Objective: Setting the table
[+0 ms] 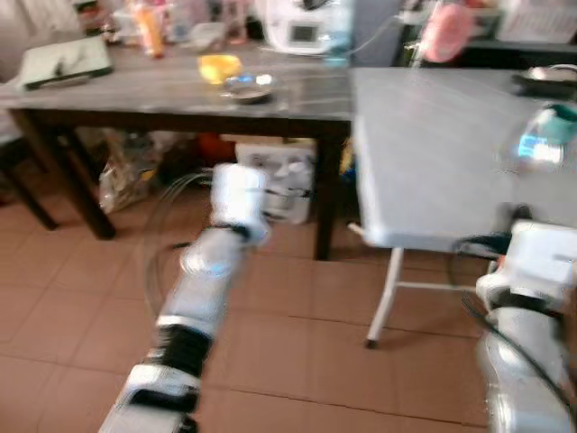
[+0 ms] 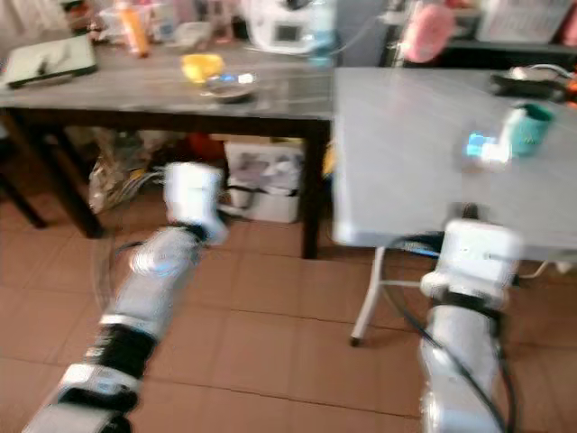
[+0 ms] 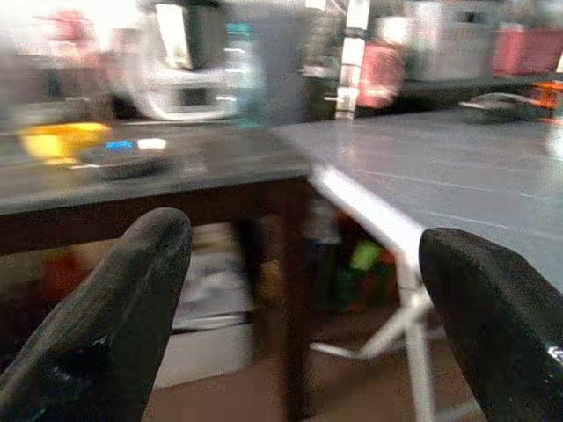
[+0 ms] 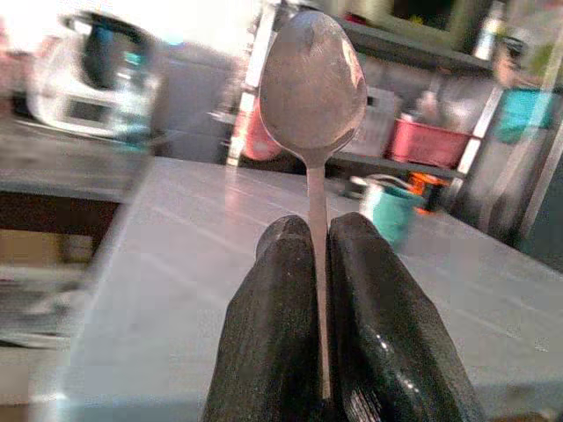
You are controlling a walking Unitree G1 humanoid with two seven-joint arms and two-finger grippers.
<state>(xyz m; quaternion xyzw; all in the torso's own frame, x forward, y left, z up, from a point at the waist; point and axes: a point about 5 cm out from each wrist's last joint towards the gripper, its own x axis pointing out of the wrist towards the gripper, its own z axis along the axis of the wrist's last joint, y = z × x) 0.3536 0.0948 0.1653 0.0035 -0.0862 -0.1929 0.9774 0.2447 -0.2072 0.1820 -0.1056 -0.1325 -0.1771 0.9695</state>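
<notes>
In the right wrist view my right gripper (image 4: pixel 318 237) is shut on the handle of a metal spoon (image 4: pixel 312 83), whose bowl stands up above the fingertips. The right arm (image 2: pixel 469 271) is raised at the near edge of the grey folding table (image 2: pixel 406 153). A teal cup (image 2: pixel 530 126) stands on that table at the right. My left gripper (image 3: pixel 303 255) is open with nothing between its black fingers (image 3: pixel 114 308), held low before the dark wooden table (image 1: pixel 180 90). That table carries a yellow bowl (image 1: pixel 219 66) and a small metal dish (image 1: pixel 250 86).
A white appliance (image 1: pixel 302 27), an orange bottle (image 1: pixel 149 27) and a grey tray (image 1: pixel 63 61) crowd the dark table. Boxes and bags (image 1: pixel 279 180) sit beneath it. A pink object (image 1: pixel 446 32) hangs behind the grey table. The floor is terracotta tile (image 1: pixel 297 361).
</notes>
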